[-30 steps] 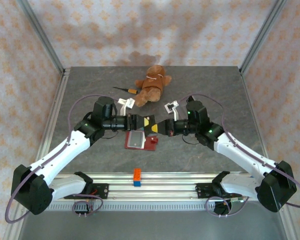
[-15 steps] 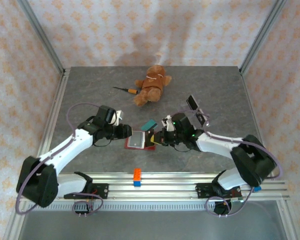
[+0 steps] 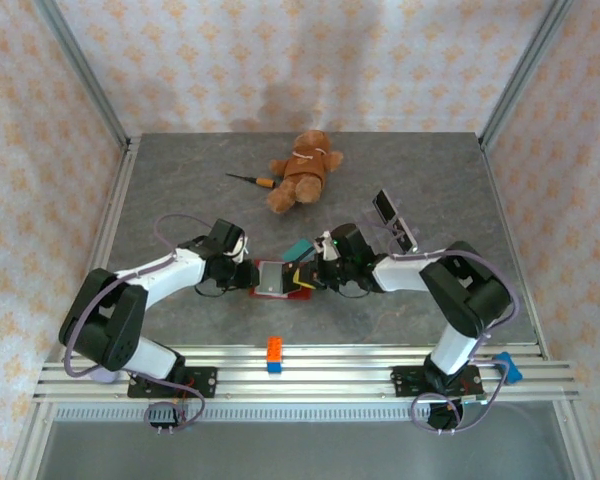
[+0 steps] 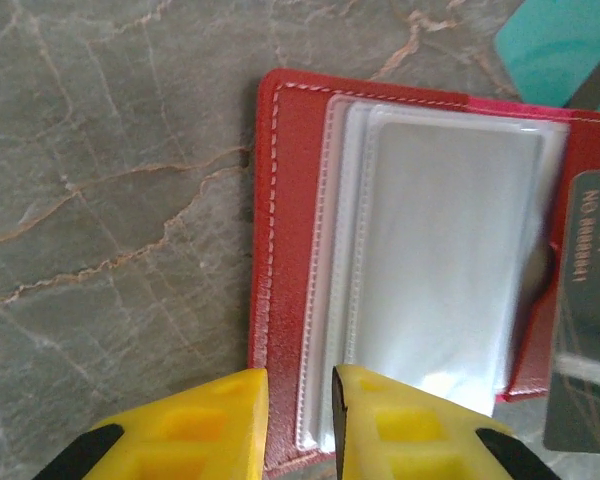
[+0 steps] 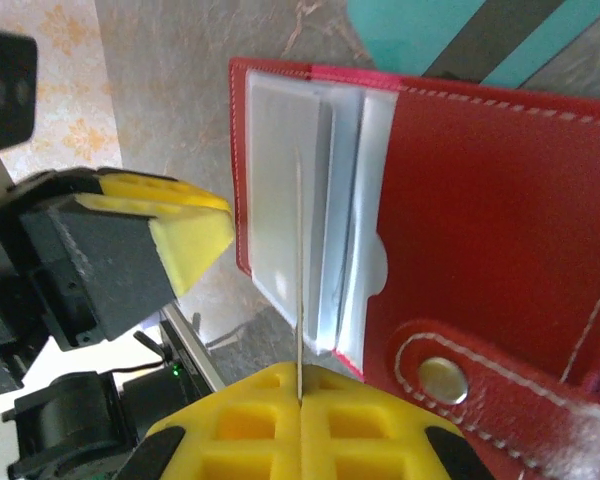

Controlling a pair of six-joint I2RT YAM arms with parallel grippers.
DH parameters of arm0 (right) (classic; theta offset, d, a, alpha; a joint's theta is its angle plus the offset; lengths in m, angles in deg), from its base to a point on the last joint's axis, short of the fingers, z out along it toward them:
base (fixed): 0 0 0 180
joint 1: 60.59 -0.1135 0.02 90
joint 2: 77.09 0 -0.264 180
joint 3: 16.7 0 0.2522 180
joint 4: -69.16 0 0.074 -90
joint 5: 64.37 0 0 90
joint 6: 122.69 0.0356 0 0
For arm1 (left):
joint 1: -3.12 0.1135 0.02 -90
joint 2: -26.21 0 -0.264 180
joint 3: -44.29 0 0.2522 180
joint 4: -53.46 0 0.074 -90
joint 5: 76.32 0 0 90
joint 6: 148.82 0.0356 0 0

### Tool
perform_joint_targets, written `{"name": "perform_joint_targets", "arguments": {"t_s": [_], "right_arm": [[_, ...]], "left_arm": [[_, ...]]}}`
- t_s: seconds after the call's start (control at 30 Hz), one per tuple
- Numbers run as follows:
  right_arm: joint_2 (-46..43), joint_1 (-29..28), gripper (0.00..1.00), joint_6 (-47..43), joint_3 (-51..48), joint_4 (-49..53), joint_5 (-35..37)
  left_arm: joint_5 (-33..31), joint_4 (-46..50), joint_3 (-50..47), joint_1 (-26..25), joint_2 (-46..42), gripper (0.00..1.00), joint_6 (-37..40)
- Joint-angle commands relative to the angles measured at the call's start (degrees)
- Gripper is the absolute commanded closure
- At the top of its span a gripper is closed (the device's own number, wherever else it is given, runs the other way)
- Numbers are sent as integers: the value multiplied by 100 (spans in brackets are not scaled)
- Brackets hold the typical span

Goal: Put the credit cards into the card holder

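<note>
Veined grey tabletop (image 4: 110,200), stitched red card holder (image 4: 290,250) (glossy clear sleeves (image 4: 440,270))

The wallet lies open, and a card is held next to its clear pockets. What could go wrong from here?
1. The right gripper pinches the card at one end, beside several stacked clear pockets. The card may slip between the wrong layers or ride over them.
2. The left gripper sits over one edge of the wallet with its jaws slightly apart, so the wallet may slide when pushed.
3. The teal card lies at the wallet's corner and could be knocked away.
</note>
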Motion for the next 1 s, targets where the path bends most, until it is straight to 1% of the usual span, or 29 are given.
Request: {"name": "perform_joint_targets", "arguments": {"t_s": [0.0, 0.17, 0.37, 0.47, 0.6, 0.97], "right_arm": [[200, 47, 100, 173, 118, -412, -229], [367, 105, 100, 156, 115, -466, -294], [513, 117, 100, 134, 145, -475, -337], [597, 126, 100, 231, 128, -508, -303], [727, 126, 100, 362, 189, -631, -399], [973, 118, 100, 816, 195, -1108, -119]], "left_arm": [[-123, -109, 27, 23, 154, 75, 140], [-141, -96, 68, 23, 259, 77, 139], [-159, -200, -61, 20, 74, 79, 68], [-167, -29, 35, 23, 101, 80, 111], [-150, -115, -43, 18, 31, 82, 52], [-220, 126, 106, 23, 12, 84, 120]]}}
